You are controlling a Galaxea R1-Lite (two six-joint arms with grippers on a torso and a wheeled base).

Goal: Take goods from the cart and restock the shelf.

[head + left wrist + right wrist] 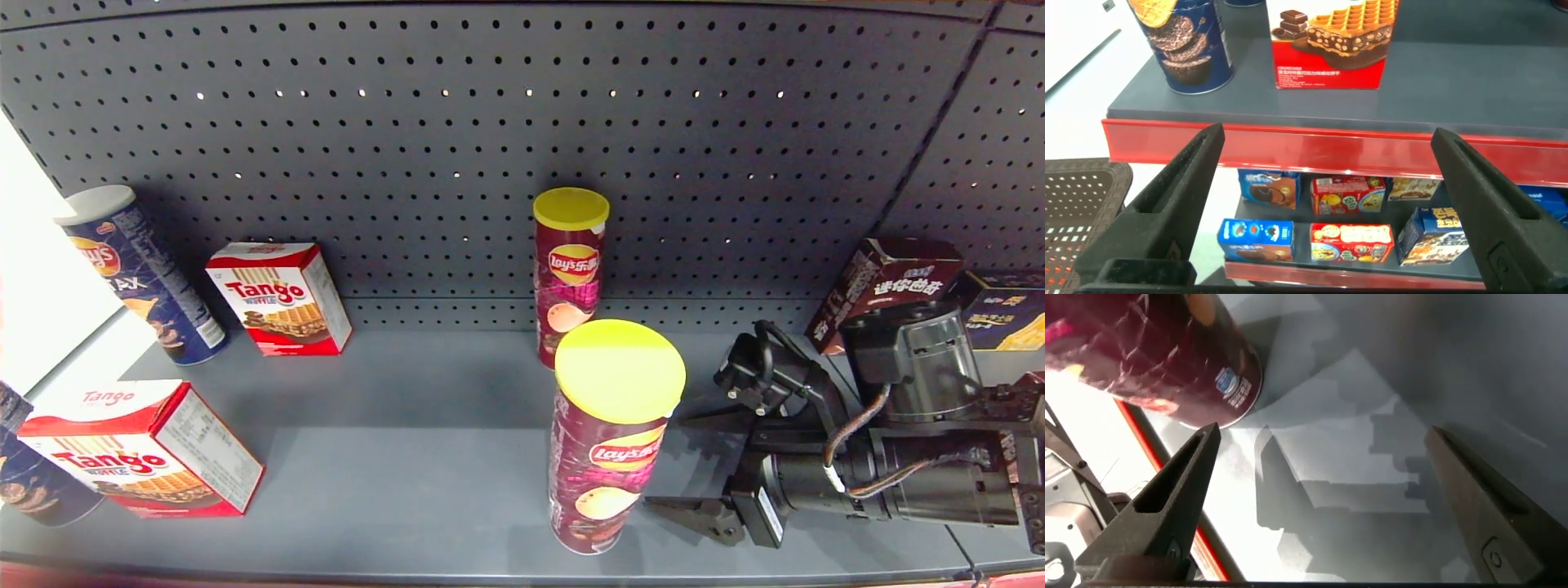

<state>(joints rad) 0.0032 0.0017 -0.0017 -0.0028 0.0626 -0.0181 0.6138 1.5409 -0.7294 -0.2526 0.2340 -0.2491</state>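
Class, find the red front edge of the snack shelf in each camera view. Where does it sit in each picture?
Head view: the red front edge runs along the picture's bottom, just below the near wafer box.
Left wrist view: a broad band directly under that wafer box.
Right wrist view: a thin slanted strip beside the maroon chip can.
Shared landmark: the grey shelf board behind it.

Grey pegboard [490, 122] at back. Back-left on shelf [408, 457]: blue can [139, 273] standing, wafer box [280, 298] just beside it. Front-left: 2nd wafer box [143, 449] nr the edge, w/ a dark can [33, 482] beside it, cut off by frame. Back-right: brown box [886, 282], yellow-navy box [1004, 314] next to it. Lower tier: small snack boxes [1347, 196] in rows.
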